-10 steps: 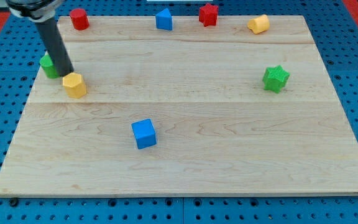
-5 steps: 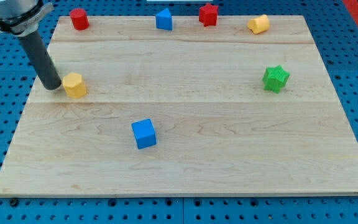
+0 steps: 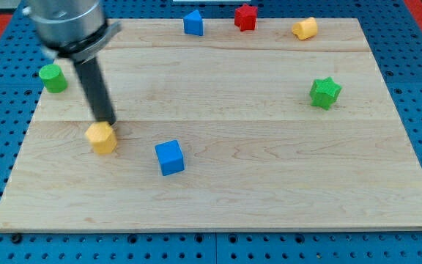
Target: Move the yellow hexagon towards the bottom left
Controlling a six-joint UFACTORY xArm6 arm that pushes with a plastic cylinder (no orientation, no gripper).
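The yellow hexagon (image 3: 102, 138) lies on the wooden board (image 3: 269, 183) at the view's left, a little below mid-height. My tip (image 3: 106, 121) stands right at the hexagon's upper edge, touching or nearly touching it. The dark rod rises from there up and to the left toward the blurred arm head at the view's top left.
A blue cube (image 3: 170, 157) lies right of the hexagon. A green cylinder (image 3: 53, 78) sits at the left edge. A blue block (image 3: 193, 23), a red star (image 3: 245, 17) and a yellow block (image 3: 305, 28) line the top edge. A green star (image 3: 325, 92) is at the right.
The yellow hexagon has slid down and slightly right. My tip moved from the hexagon's left side to its upper edge. The arm head now hides the red block at the top left.
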